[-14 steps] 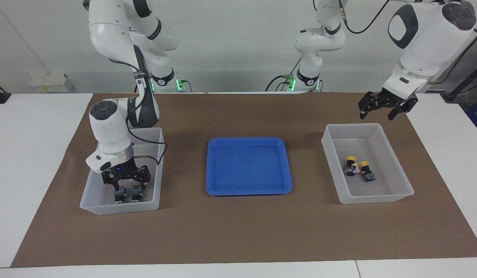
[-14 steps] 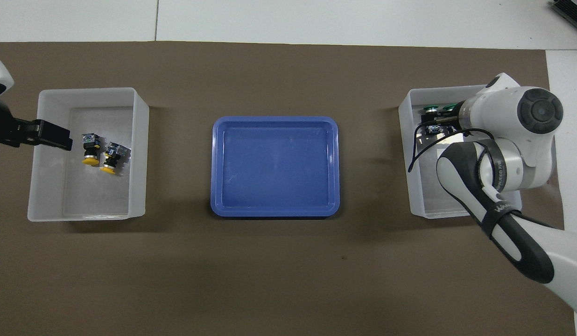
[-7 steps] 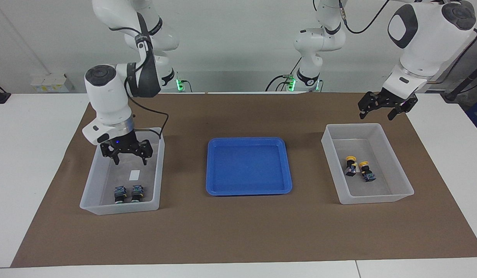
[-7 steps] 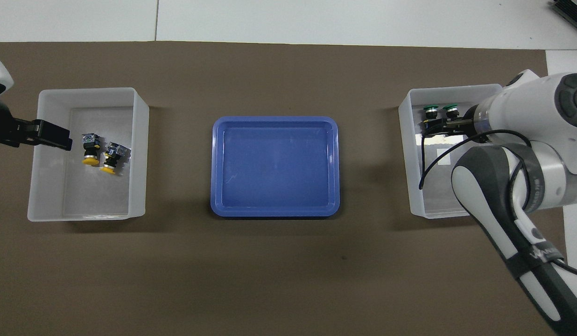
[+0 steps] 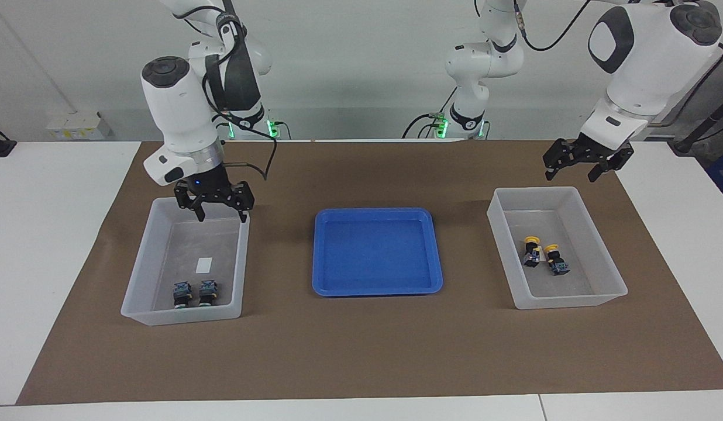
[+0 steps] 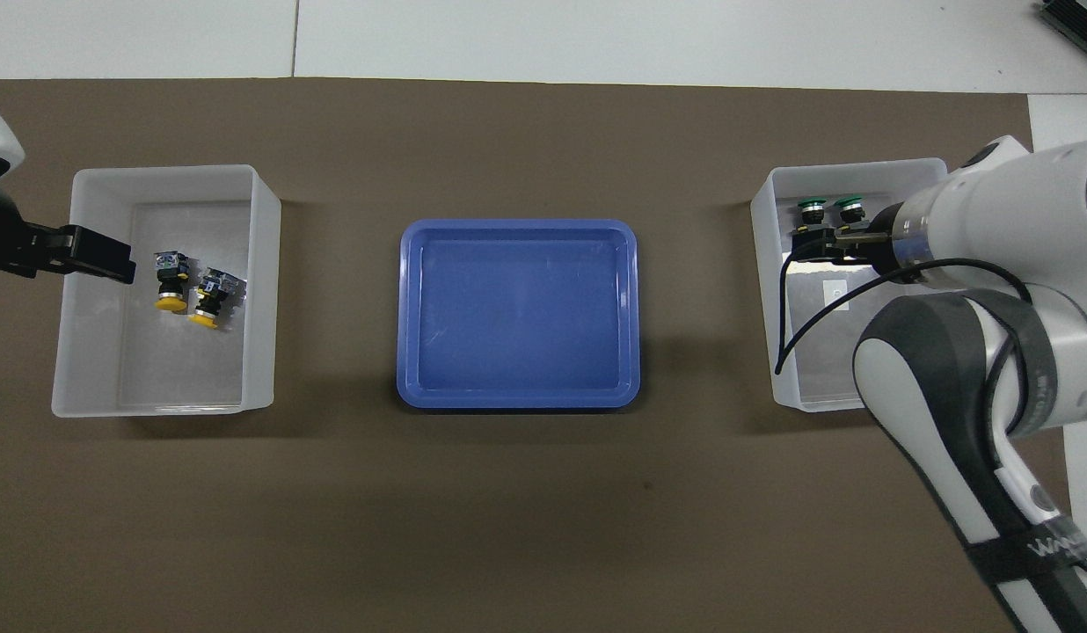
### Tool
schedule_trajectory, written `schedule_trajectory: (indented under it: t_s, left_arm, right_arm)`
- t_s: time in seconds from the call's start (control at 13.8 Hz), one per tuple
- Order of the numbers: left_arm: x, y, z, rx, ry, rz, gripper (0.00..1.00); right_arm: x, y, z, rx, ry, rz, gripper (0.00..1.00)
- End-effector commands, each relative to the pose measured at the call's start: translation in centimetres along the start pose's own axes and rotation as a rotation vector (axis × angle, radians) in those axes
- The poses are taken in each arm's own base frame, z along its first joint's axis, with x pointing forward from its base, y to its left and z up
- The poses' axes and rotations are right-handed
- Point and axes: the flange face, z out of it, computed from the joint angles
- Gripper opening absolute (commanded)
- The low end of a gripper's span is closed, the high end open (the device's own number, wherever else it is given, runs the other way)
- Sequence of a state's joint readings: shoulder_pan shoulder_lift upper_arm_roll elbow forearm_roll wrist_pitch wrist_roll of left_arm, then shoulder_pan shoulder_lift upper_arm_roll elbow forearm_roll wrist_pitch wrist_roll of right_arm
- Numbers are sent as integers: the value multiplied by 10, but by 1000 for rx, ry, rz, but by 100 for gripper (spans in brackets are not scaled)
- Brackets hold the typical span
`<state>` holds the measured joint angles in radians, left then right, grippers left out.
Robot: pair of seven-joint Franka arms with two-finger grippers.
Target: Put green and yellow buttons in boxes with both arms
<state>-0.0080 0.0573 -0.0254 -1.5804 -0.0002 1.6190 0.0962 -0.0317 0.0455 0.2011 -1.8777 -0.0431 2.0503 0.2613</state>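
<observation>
Since the earlier frame the right gripper [image 5: 218, 206] has risen out of its bin and now hangs, empty and with fingers spread, high over the bin; the left gripper [image 5: 585, 164] has not shifted.

Two green buttons [image 5: 194, 292], dark blocky bodies with round green caps, lie side by side, nearly touching, on the floor of the box at the right arm's end [image 5: 140, 266]. In the facing view they sit at about six o'clock within that box, by its wall farthest from the robots; a small white label [image 5: 204, 265] lies at the box's middle. The overhead view shows their caps [image 6: 828, 207] pointing away from the robots.

Two yellow buttons [image 5: 543, 252], with round mushroom caps on dark bodies, lie tilted and just beside each other near the middle of the box at the left arm's end [image 5: 601, 248]. Both boxes are translucent whitish plastic, rectangular, with tall sloped walls.

The left gripper hovers, fingers spread and holding nothing, at about twelve o'clock of its box in the facing view, high above the table.

Between the boxes rests a shallow glossy blue tray [image 5: 320, 257] with rounded corners. All stand on a matte brown mat [image 5: 361, 351] over a white table [image 5: 40, 234].
</observation>
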Motion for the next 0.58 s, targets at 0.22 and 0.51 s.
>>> schedule_trajectory:
  t_s: [0.22,0.51]
  left_arm:
    - [-9,-1,-2,17,2,-9,100]
    - [-9,-1,-2,17,3,-9,100]
  right_arm:
    - [-7,-1,-32,0,-45,25,100]
    - [6,6,-59,-3,-41,39,100]
